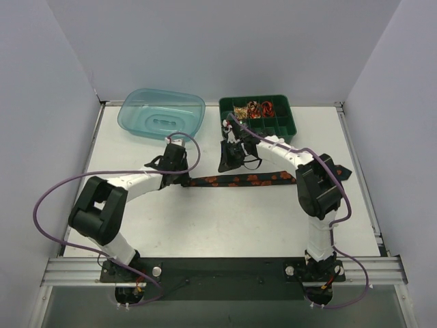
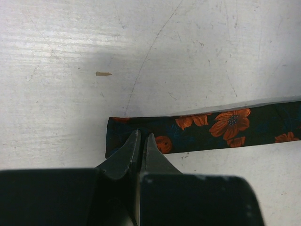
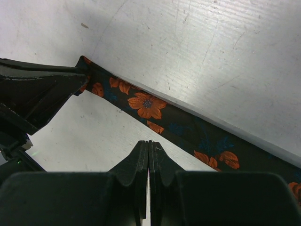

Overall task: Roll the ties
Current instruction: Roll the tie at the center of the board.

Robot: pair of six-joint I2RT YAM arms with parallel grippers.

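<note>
One tie (image 1: pixel 239 180), black with orange flowers, lies flat in a straight band across the middle of the table; my right arm's elbow hides part of it, and its pointed end (image 1: pixel 345 172) shows at the right. My left gripper (image 1: pixel 179 175) is at the tie's blunt left end. In the left wrist view its fingertips (image 2: pixel 136 136) are pressed together on the edge of the tie (image 2: pixel 225 127). My right gripper (image 1: pixel 229 161) is shut and empty, just behind the tie's left half. In the right wrist view it (image 3: pixel 149 142) hovers beside the tie (image 3: pixel 150 104).
A teal plastic tub (image 1: pixel 162 113) stands at the back left. A green compartment tray (image 1: pixel 285 127) at the back centre holds rolled orange-patterned ties (image 1: pixel 252 108). Purple cables (image 1: pixel 48 195) loop off both arms. White walls close the table's sides and back.
</note>
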